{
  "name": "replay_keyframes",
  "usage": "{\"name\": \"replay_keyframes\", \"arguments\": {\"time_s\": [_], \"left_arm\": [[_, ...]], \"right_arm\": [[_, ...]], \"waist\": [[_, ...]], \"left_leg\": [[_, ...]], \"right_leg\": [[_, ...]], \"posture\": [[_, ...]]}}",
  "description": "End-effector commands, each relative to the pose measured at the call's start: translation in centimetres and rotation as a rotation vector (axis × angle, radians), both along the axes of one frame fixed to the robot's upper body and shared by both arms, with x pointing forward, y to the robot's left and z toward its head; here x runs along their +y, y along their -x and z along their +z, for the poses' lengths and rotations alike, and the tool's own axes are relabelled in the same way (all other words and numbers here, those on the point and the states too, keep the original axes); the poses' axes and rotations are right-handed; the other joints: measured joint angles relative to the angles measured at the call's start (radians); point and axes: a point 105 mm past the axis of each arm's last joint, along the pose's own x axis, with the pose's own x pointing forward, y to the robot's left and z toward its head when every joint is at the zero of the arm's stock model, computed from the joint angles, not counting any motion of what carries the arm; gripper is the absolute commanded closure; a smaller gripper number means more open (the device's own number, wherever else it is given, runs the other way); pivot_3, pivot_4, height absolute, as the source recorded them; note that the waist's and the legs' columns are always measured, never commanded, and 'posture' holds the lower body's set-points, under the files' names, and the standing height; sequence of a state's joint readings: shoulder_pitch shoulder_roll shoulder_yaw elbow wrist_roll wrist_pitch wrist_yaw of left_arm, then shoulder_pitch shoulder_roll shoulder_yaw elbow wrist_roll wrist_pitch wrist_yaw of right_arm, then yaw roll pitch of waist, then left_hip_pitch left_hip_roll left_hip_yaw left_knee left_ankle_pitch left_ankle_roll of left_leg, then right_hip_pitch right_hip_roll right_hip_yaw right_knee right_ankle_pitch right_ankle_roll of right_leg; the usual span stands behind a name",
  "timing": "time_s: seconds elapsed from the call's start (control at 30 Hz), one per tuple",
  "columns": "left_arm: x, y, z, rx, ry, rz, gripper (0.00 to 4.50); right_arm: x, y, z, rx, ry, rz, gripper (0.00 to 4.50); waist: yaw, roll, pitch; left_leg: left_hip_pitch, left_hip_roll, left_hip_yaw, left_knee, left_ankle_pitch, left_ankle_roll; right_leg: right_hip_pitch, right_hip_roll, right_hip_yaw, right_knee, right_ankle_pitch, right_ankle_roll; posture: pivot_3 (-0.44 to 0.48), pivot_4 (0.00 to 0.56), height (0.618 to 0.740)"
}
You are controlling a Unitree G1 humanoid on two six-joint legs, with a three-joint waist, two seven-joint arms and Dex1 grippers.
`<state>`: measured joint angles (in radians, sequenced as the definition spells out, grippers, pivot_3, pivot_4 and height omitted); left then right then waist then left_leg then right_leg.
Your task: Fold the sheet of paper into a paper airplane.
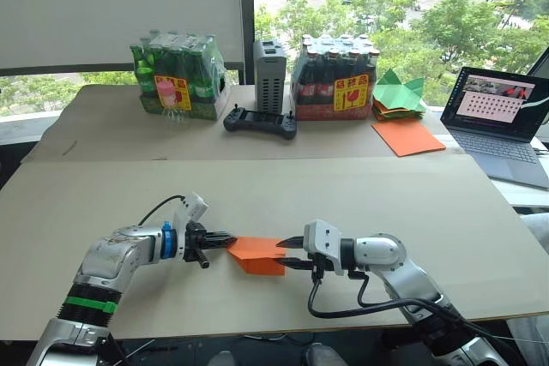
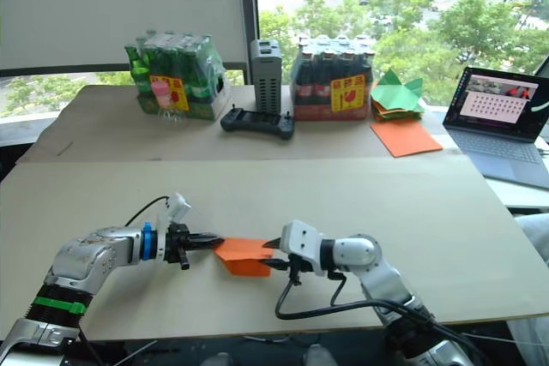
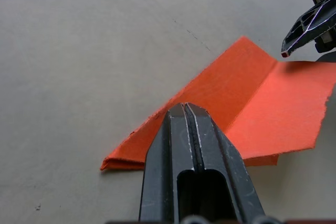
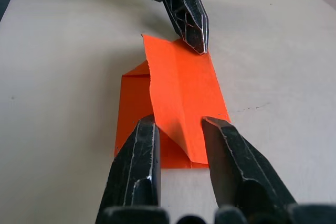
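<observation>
The sheet of paper (image 1: 257, 255) is a small bright orange folded wedge lying on the beige tabletop (image 1: 360, 195) near its front edge. One flap (image 4: 181, 93) stands raised along a crease. My left gripper (image 1: 227, 239) is shut, and its tip (image 3: 185, 109) rests at the paper's left end. My right gripper (image 1: 288, 253) is open at the paper's right end, one finger (image 4: 144, 145) on each side of the raised flap (image 2: 249, 250). Across the paper, the right wrist view shows the shut left gripper (image 4: 198, 43).
At the back stand a pack of green bottles (image 1: 178, 75), a grey box (image 1: 268, 75), a pack of dark bottles (image 1: 334, 75) and a black controller (image 1: 260, 120). Green paper shapes (image 1: 399, 92), a smooth orange sheet (image 1: 407, 136) and a laptop (image 1: 502, 122) sit at the back right.
</observation>
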<state>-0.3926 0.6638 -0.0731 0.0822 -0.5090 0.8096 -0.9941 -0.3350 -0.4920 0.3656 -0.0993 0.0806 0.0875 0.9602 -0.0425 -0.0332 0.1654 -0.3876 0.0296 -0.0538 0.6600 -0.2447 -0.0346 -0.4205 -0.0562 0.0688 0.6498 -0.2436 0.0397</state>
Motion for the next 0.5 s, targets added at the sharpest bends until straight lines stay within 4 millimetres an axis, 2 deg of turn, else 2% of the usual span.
{"name": "replay_keyframes", "arguments": {"time_s": [0.03, 0.2, 0.5], "left_arm": [[0.09, 0.28, -0.59, 0.022, -0.018, 0.005, 4.50], [0.18, 0.26, -0.56, 0.023, -0.018, 0.007, 4.50], [0.16, 0.26, -0.50, 0.023, -0.018, 0.007, 4.50]], "right_arm": [[-0.18, 0.80, 2.03, -0.123, -0.026, 0.046, 3.00], [-0.95, 1.45, 2.85, -0.202, -0.016, 0.071, 3.00], [-0.89, 1.69, 2.10, -0.281, 0.027, 0.111, 3.00]], "waist": [[0.000, 0.000, 0.000], [0.000, 0.000, 0.000], [-0.001, 0.000, 0.000]], "left_leg": [[0.000, 0.000, 0.000, 0.000, 0.000, 0.000], [0.000, 0.000, 0.000, 0.000, 0.000, 0.000], [0.000, 0.000, 0.000, 0.000, 0.000, 0.000]], "right_leg": [[0.000, 0.000, 0.000, 0.000, 0.000, 0.000], [0.000, 0.000, 0.000, 0.000, 0.000, 0.000], [0.000, 0.000, 0.000, 0.000, 0.000, 0.000]], "posture": [[0.000, 0.150, 0.740], [0.000, 0.150, 0.740], [0.000, 0.150, 0.740]]}}
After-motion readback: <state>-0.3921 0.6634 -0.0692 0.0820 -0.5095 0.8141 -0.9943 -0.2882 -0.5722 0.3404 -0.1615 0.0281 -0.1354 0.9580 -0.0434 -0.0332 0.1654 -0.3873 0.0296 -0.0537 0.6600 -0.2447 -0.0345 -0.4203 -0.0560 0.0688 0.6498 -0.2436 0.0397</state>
